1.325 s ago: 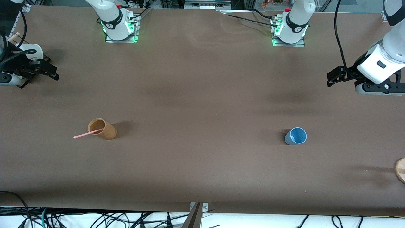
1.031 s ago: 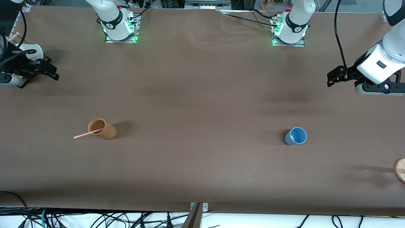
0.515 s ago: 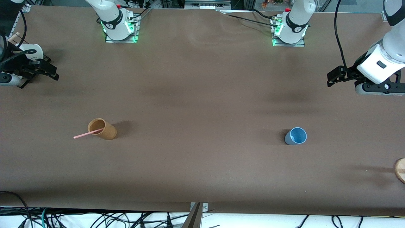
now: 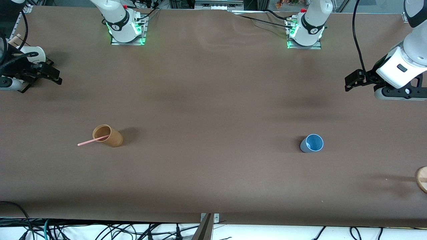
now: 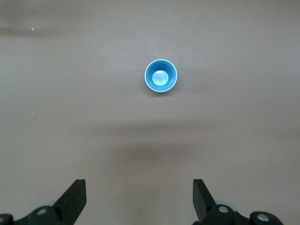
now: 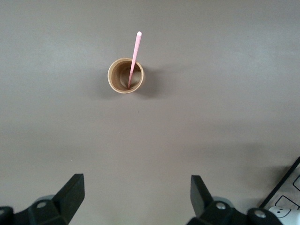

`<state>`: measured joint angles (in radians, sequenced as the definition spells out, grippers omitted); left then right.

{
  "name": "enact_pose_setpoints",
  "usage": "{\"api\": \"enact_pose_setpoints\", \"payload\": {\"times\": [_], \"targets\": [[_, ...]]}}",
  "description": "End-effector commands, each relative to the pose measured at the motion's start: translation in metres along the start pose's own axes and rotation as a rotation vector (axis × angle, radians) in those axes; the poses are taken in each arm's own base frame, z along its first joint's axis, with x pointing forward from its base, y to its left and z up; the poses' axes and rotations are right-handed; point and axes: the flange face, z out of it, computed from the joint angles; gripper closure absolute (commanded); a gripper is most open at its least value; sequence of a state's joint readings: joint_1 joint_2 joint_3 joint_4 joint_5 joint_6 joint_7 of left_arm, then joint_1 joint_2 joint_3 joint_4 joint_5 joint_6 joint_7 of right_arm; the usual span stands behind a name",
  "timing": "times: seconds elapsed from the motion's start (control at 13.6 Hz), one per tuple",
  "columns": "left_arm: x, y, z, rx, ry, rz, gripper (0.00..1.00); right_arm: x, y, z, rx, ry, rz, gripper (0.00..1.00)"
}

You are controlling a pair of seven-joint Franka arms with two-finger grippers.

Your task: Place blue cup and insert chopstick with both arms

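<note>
Both hands hang wide open and hold nothing: the left hand [image 4: 349, 83] is up over the bench [image 4: 213, 100] at the left arm's end, the right hand [image 4: 55, 77] over the right arm's end, and each arm waits.

One blue cup [image 4: 312, 143] stands upright toward the left arm's end, light blue inside with a grey-blue outer wall and no handle. One tan cup [image 4: 107, 135] stands toward the right arm's end, well apart from it. One pink chopstick [image 4: 89, 141] leans in the tan cup, its free end sticking out over the rim.

Only the left wrist view looks straight down into the blue cup [image 5: 161, 77], showing a pale round floor. Only the right wrist view shows the chopstick's [image 6: 134, 56] lower end resting inside the tan cup [image 6: 125, 76].
</note>
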<state>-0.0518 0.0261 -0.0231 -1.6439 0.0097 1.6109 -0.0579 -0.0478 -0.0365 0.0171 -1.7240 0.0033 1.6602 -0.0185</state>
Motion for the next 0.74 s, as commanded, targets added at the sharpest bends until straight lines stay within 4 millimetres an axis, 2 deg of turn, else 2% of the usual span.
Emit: {"api": "enact_pose_setpoints", "payload": {"times": [0.0,0.22,0.52,0.66], "targets": [[0.0,-0.001,0.0,-0.033,0.005,0.008,0.0,0.001,0.001,-0.006,-0.011,-0.005,-0.015,0.0],[0.002,0.003,0.002,-0.035,0.002,0.012,0.0,0.001,0.001,-0.006,-0.011,-0.005,-0.015,0.0],[0.014,0.003,0.023,-0.049,-0.029,0.009,0.0,0.001,0.001,-0.006,-0.011,-0.005,-0.016,0.0],[0.019,0.008,0.019,-0.091,-0.019,0.006,0.0,0.001,0.001,-0.006,-0.012,-0.005,-0.016,0.0]]}}
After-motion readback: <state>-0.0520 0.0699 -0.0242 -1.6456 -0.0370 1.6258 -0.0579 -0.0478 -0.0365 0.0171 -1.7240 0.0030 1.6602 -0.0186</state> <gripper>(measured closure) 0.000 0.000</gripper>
